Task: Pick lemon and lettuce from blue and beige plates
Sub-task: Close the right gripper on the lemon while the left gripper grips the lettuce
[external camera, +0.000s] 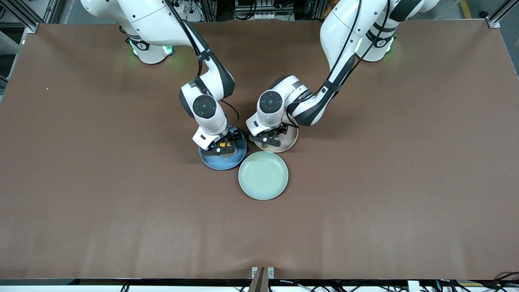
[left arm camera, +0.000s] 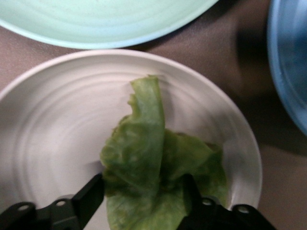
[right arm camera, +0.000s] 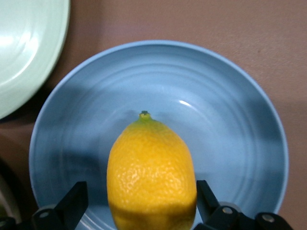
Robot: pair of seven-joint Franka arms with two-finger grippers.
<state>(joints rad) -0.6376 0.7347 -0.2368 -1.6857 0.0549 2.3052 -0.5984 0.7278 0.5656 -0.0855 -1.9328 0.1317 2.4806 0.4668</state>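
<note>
The yellow-orange lemon point(right arm camera: 151, 167) lies in the blue plate point(right arm camera: 192, 81). My right gripper point(right arm camera: 140, 201) is down in the plate, open, with one finger on each side of the lemon. In the front view it point(external camera: 221, 148) covers most of the lemon point(external camera: 224, 143) on the blue plate point(external camera: 223, 163). The crinkled green lettuce point(left arm camera: 153, 167) lies in the beige plate point(left arm camera: 57, 129). My left gripper point(left arm camera: 141, 196) is open with its fingers either side of the leaf. In the front view it point(external camera: 272, 139) sits low over the beige plate point(external camera: 285, 146), and the leaf is mostly hidden.
An empty pale mint-green plate point(external camera: 263, 175) lies just nearer to the front camera, touching or nearly touching both other plates. It also shows in the left wrist view point(left arm camera: 96, 19) and the right wrist view point(right arm camera: 24, 43). The two arms' wrists are close together.
</note>
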